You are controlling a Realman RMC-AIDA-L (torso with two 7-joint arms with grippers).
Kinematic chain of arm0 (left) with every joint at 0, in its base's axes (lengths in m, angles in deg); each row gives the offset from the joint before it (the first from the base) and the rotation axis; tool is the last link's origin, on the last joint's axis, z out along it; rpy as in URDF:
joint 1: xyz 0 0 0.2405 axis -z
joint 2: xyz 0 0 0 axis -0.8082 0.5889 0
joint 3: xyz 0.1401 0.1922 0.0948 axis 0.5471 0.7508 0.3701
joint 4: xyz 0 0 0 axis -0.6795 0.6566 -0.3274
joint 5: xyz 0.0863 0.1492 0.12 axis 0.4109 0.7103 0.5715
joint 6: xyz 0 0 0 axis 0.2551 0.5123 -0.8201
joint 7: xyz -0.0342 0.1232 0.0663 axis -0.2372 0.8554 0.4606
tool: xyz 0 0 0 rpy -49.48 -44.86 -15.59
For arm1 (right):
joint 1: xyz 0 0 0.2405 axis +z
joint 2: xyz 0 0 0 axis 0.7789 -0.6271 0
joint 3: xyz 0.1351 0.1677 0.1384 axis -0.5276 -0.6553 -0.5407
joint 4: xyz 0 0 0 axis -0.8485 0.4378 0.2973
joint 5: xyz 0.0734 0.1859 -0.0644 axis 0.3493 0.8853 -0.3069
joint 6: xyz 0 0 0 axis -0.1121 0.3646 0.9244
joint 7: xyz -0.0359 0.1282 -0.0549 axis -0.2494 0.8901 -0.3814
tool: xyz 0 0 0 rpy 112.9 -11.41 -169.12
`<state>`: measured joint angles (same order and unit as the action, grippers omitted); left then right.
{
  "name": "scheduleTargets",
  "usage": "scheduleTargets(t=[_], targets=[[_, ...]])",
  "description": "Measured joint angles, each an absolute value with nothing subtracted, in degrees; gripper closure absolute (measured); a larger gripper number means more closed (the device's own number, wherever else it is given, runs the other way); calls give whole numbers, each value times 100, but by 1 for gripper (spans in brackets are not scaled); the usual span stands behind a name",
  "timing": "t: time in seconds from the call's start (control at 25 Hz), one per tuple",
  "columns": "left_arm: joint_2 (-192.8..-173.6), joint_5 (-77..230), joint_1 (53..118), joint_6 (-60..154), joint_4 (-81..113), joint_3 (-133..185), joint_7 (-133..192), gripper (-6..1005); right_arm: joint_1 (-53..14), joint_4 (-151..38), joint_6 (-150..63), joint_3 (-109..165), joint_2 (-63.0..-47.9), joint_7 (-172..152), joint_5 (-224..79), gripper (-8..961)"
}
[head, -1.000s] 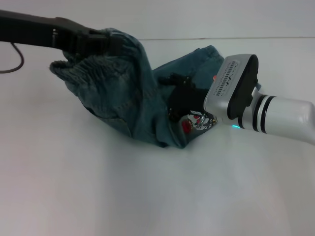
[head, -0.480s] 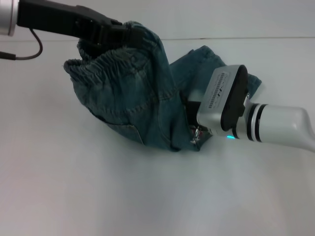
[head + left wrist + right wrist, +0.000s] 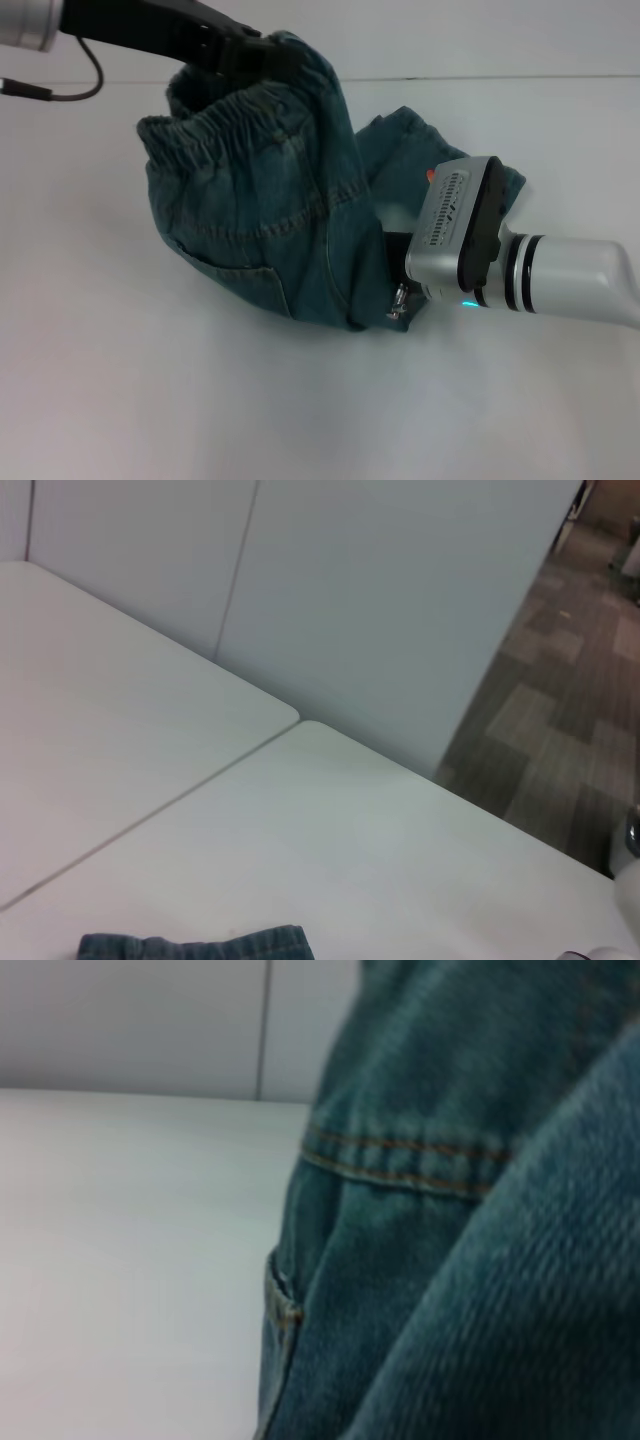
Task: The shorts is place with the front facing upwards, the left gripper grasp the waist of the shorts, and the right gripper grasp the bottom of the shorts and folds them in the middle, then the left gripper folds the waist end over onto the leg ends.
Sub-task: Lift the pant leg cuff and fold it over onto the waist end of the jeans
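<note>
Blue denim shorts (image 3: 260,220) hang bunched over the white table (image 3: 150,400), with the elastic waistband (image 3: 215,125) uppermost and a back pocket seam showing. My left gripper (image 3: 262,55) is shut on the top of the waist and holds it up in the air. My right gripper (image 3: 398,275) sits low at the right side of the shorts, pressed against the denim near the table. The right part of the right wrist view is filled by denim (image 3: 450,1210) close up. A strip of the waist (image 3: 200,944) shows in the left wrist view.
The white table joins a second table along a seam (image 3: 150,820). A white wall (image 3: 380,600) stands behind, and carpeted floor (image 3: 570,730) lies beyond the table edge. A black cable (image 3: 60,90) trails from the left arm.
My left gripper has carried the waist up and to the right, so the shorts hang taller. My right gripper has sunk lower, towards the table and the near side.
</note>
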<state>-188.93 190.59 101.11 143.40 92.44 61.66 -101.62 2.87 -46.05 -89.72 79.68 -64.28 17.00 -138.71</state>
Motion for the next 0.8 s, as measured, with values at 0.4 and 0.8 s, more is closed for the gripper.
scheduleTargets(t=[0.4, 0.8], targets=[[-18978, 19065, 10229, 14191, 9244, 6748, -10299, 956, 355, -4484, -9198, 7657, -6428, 1721, -14220, 101], [-18990, 19066, 10388, 13970, 9018, 7008, -10318, 957, 482, -4221, -8938, 6126, -6428, 1662, -15750, 100]])
